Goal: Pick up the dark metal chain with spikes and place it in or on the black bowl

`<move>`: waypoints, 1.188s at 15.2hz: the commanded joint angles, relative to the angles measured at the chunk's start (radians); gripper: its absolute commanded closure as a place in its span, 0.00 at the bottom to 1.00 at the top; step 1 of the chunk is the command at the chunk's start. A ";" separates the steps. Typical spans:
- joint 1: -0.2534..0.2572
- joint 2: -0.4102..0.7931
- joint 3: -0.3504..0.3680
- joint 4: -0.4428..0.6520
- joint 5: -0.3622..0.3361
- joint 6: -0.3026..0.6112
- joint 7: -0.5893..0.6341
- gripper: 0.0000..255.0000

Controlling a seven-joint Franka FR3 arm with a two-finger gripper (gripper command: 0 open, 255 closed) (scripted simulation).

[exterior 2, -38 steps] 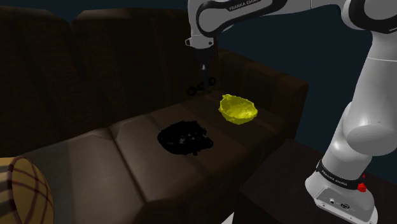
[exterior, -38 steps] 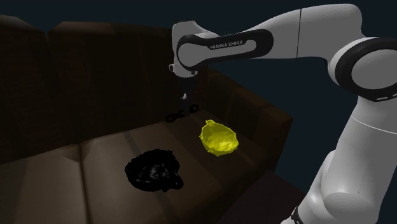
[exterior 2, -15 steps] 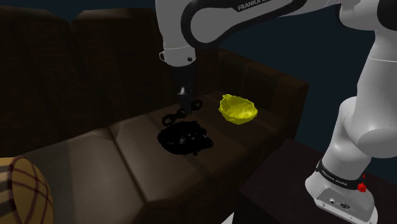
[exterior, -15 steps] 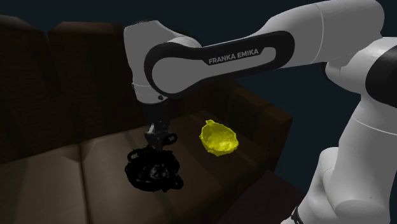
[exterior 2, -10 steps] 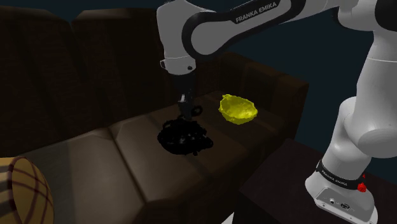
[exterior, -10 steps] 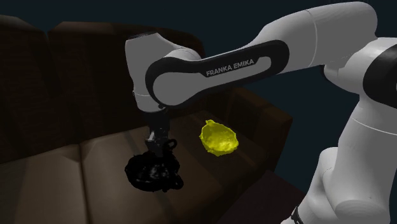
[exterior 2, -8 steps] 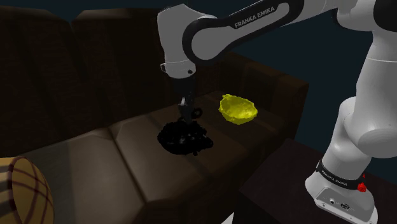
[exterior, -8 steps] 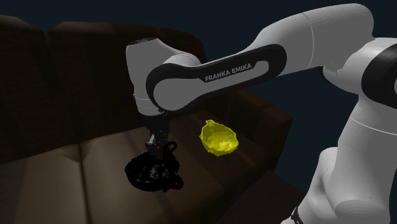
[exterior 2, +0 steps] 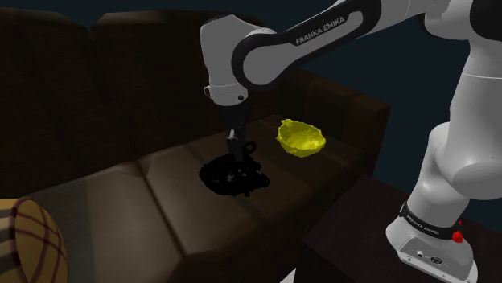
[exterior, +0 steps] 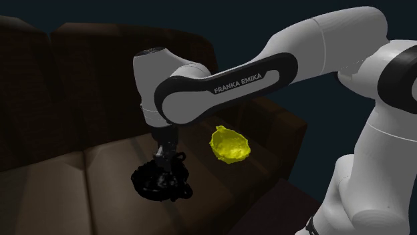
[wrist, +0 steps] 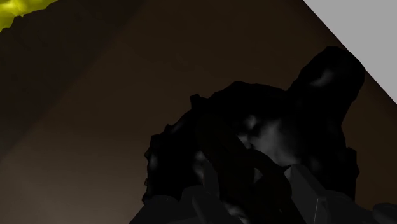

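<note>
Gripper [exterior: 163, 162] lowered to black bowl [exterior: 147, 184], clamped on chain [exterior: 179, 155]; arm [exterior: 267, 63] reads FRANKA EMIKA

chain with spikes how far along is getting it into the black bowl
Done: the chain is up off the couch seat. In hand: it hangs from the gripper just above the black bowl. Left: open the fingers to drop it in, then withdraw.
</note>
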 commanded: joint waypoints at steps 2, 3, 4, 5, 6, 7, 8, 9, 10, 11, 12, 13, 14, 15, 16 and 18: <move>0.000 0.000 0.000 0.000 0.000 0.000 0.000 0.00; 0.000 0.000 0.000 0.000 0.000 0.000 0.000 0.00; 0.000 0.000 0.000 0.000 0.000 0.000 0.000 0.00; 0.000 0.000 0.000 0.000 0.000 0.000 0.000 0.00; 0.000 0.000 0.000 0.000 0.000 0.000 0.000 0.00; 0.000 0.000 0.000 0.000 0.000 0.000 0.000 0.00; 0.001 -0.004 0.001 0.029 0.003 -0.033 -0.002 0.00; 0.003 -0.006 0.003 0.060 0.005 -0.066 -0.003 0.00; 0.004 -0.007 0.004 0.092 0.006 -0.099 -0.004 0.00; 0.006 -0.007 0.005 0.119 0.007 -0.125 -0.005 0.00; 0.006 -0.007 0.005 0.119 0.007 -0.125 -0.005 0.00; 0.006 -0.007 0.005 0.118 0.007 -0.125 -0.005 0.00; 0.006 -0.007 0.005 0.119 0.007 -0.125 -0.005 0.00; 0.006 -0.007 0.005 0.119 0.007 -0.125 -0.005 0.00; 0.006 -0.007 0.005 0.119 0.007 -0.125 -0.005 0.00; 0.006 -0.007 0.005 0.119 0.007 -0.125 -0.005 0.00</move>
